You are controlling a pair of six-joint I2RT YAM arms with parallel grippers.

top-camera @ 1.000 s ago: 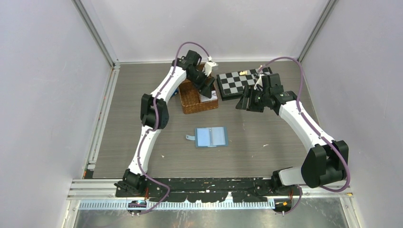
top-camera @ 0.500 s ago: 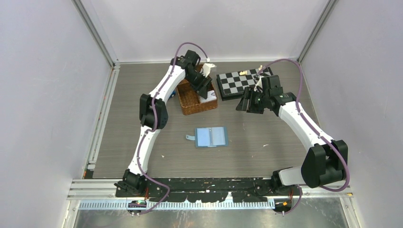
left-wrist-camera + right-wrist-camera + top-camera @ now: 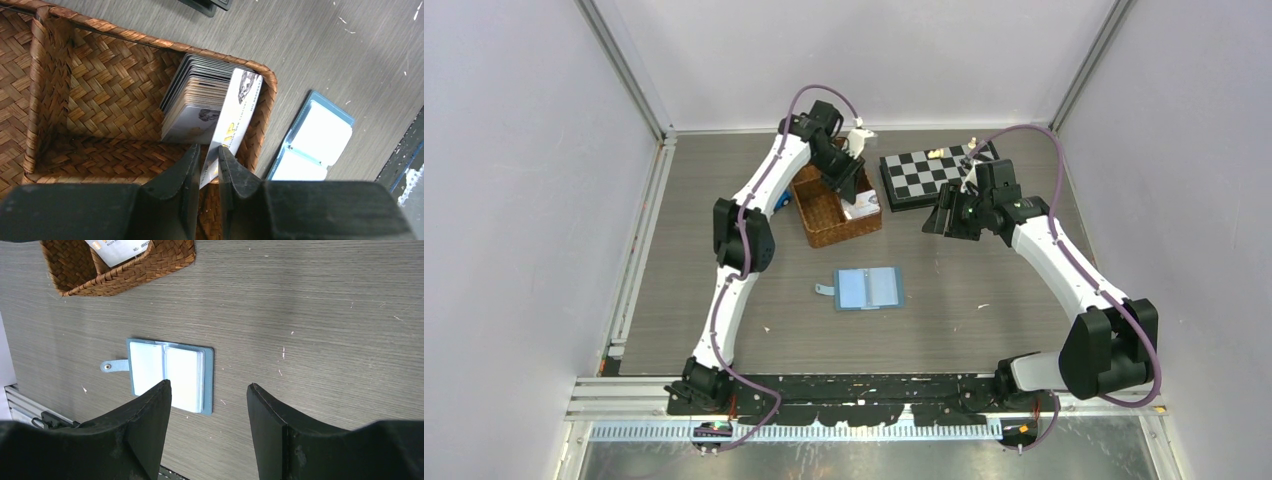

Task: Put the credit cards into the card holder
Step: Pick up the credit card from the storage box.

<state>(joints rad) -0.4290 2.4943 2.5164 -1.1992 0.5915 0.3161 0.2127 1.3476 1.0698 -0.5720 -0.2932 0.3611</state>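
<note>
The left pincer [image 3: 209, 167] pinches one card [image 3: 239, 107] at the edge of the cards [image 3: 192, 105] stacked in the basket [image 3: 100, 95]. The right pincer [image 3: 207, 412] hangs wide, apart from the holder [image 3: 170, 372], which lies open on the tabletop [image 3: 310, 340].

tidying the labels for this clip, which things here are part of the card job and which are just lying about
Job: stack of thin grey-white plastic credit cards; white printed card pinched in the left fingers; open teal-blue folding card holder.
Lying about: black-and-white chessboard; brown wicker basket, merely holding the stack.
</note>
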